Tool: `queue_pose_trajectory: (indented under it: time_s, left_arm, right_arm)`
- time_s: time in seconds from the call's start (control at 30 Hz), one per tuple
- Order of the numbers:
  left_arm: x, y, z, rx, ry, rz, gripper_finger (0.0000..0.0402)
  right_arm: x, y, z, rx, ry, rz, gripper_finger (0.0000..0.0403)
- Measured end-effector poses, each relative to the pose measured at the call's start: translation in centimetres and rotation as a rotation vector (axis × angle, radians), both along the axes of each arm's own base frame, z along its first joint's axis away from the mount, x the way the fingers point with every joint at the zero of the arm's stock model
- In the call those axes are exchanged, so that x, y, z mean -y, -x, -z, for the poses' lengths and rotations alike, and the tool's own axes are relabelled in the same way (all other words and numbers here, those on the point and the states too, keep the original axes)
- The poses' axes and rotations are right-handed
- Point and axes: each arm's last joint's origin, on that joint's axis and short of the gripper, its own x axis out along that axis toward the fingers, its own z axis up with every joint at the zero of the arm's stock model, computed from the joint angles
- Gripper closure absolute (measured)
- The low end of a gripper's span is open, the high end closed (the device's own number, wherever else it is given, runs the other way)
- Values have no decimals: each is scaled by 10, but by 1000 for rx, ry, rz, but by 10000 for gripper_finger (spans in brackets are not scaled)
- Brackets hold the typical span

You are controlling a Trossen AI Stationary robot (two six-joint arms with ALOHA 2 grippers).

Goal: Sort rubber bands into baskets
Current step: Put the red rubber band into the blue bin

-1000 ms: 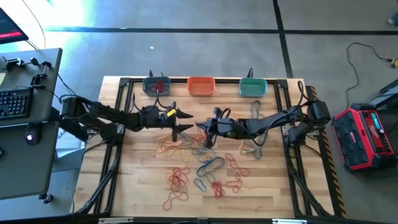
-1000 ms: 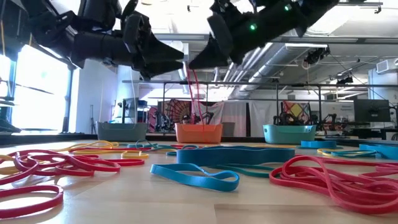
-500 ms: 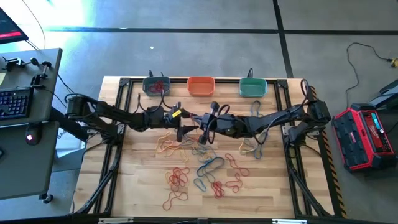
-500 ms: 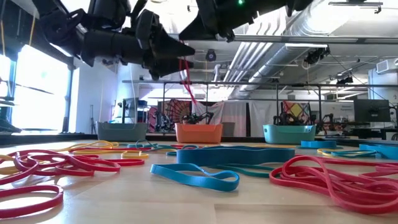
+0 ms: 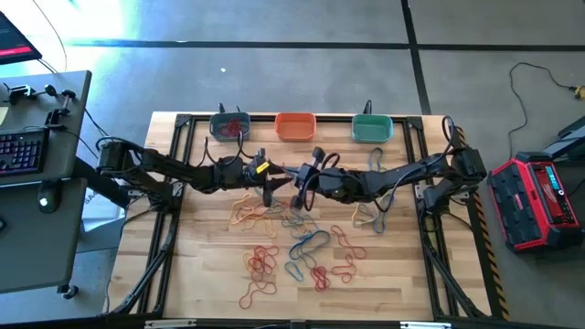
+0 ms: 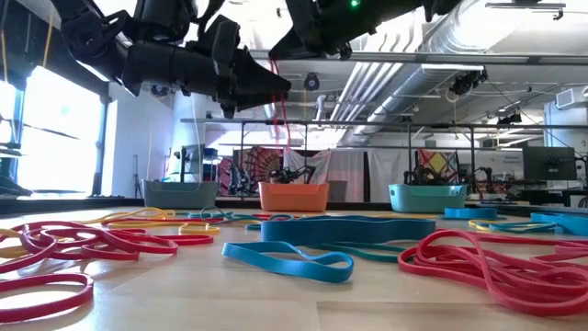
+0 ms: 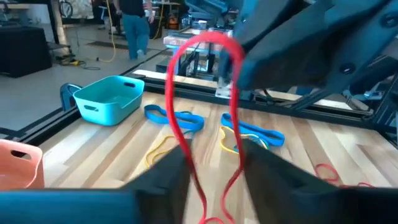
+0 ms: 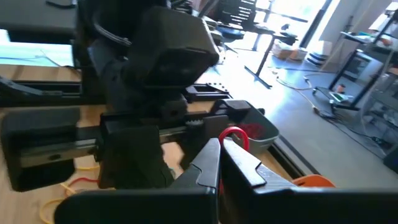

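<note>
Red band (image 7: 186,124) is the one in play right now — a single loop hanging up in the air over the middle of the table, pinched at its top by the right gripper (image 8: 221,149), which is clamped tight on it. The left gripper (image 7: 211,168) has its fingers on either side of the dangling loop, partly open, not clearly squeezing it, so this looks like a hand-off mid-way.

Progress-wise, barely started I'd say. The grey-blue basket (image 5: 230,128) at the far edge has a few red bands in it, while the orange basket (image 5: 295,127) and teal basket (image 5: 372,129) look bare from above. Most of the rubber bands (image 5: 283,242) are spread over the wooden table (image 5: 402,274) — red, yellow and blue ones tangled together, nearer than the arms. So a long way to go — my guess is this red one heads for the grey-blue tub next.
</note>
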Motion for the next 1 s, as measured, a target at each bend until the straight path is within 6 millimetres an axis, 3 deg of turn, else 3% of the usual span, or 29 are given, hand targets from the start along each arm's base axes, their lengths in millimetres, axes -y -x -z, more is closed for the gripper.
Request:
queue_pose_trajectory:
  time_s: [0.13, 0.2, 0.37, 0.7, 1.0]
  left_arm:
    - [0, 0, 0, 1, 0, -12, 377]
    - [-1, 0, 0, 1, -2, -31, 394]
    - [-6, 2, -4, 6, -5, -48, 398]
    - [-27, 28, -19, -126, -28, -249, 401]
    - [-72, 69, -24, -334, -87, -651, 401]
  right_arm:
    - [1, 1, 1, -14, 6, 18, 403]
    - [1, 1, 2, -25, 7, 19, 402]
    - [1, 2, 5, -59, 11, 18, 371]
    - [3, 5, 10, -118, 43, 98, 246]
    - [4, 7, 13, -146, 54, 143, 222]
